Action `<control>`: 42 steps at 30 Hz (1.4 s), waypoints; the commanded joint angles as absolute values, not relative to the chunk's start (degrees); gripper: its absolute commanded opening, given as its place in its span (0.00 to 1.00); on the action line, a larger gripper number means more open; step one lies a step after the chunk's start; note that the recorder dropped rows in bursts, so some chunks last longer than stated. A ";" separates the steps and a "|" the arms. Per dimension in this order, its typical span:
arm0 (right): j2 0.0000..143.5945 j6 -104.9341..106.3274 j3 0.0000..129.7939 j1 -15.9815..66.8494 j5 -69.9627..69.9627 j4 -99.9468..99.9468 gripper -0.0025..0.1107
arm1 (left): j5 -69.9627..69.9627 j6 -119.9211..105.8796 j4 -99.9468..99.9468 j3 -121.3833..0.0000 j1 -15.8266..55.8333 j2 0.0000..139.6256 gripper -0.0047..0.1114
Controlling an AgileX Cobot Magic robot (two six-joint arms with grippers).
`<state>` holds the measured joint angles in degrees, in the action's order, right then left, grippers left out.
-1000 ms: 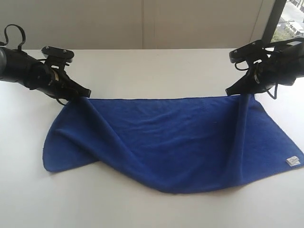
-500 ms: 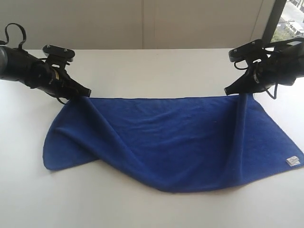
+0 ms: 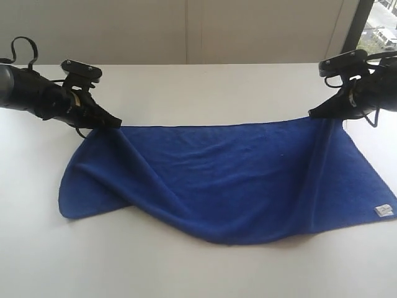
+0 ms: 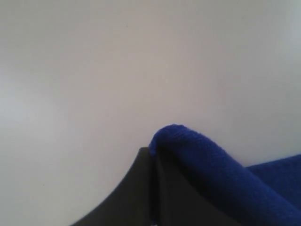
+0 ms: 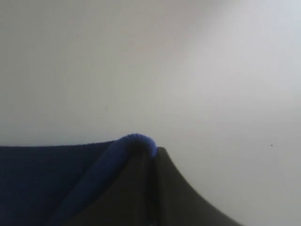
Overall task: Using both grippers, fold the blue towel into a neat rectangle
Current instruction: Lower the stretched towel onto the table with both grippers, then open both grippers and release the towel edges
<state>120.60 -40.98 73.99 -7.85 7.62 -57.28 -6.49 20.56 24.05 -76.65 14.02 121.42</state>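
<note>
Clamps blue towel (image 3: 229, 180) far corners in left gripper (image 3: 113, 122) and right gripper (image 3: 315, 114), both closed on cloth; risks losing a shallow-held corner if stretched tight.

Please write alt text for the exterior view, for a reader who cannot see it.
The left claw and the right claw, both shut, each pinch a far corner of a blue towel, stretching its far edge over a white table. The rest lies in loose folds toward the camera, a small white tag at its near right corner.
</note>
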 commanded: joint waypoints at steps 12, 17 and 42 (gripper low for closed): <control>120.76 -41.16 76.66 -9.84 6.76 -57.94 0.02 | -6.98 16.72 24.32 -76.80 9.32 121.69 0.04; 122.44 -41.16 76.89 -10.95 7.28 -57.94 0.02 | -8.57 16.72 24.32 -76.80 9.17 121.69 0.04; 108.55 -32.33 74.58 -10.16 19.96 -40.41 0.13 | 11.62 10.52 24.13 -76.80 8.71 107.23 0.30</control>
<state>111.02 -38.69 75.98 -10.35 18.79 -47.65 5.81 10.41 24.05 -76.65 8.84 109.03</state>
